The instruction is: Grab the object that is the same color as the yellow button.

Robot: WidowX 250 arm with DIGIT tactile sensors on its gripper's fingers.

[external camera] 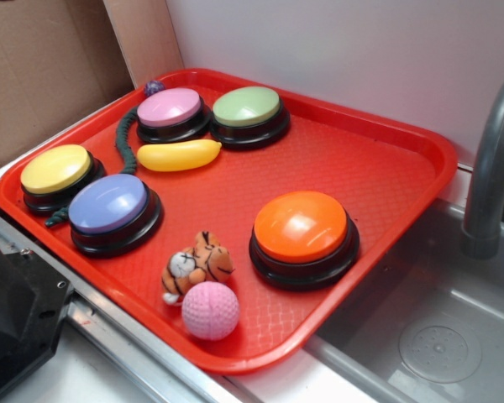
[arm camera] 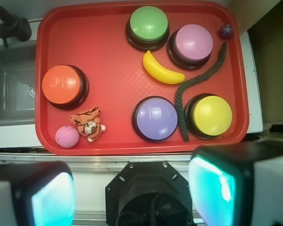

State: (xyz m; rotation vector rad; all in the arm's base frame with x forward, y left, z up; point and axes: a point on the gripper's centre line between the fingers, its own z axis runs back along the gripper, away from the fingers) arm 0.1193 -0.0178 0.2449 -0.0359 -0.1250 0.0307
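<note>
Wrist view shows nothing of the task done yet: my end effector (arm camera: 132,193) hangs released and empty, its pads spread wide, back over the worktop's metal rim off the red tray (arm camera: 108,47), well apart from everything on it. All of the reach and the grasp is left, I judge. Largest first, the yellow button (arm camera: 211,114) sits by one tray corner, and the banana (arm camera: 161,70), glossy, smooth, slightly curved, lies flat mid-tray, just beside the green button (arm camera: 148,23) and pink button (arm camera: 193,42), toward the tray's far edge.
</note>
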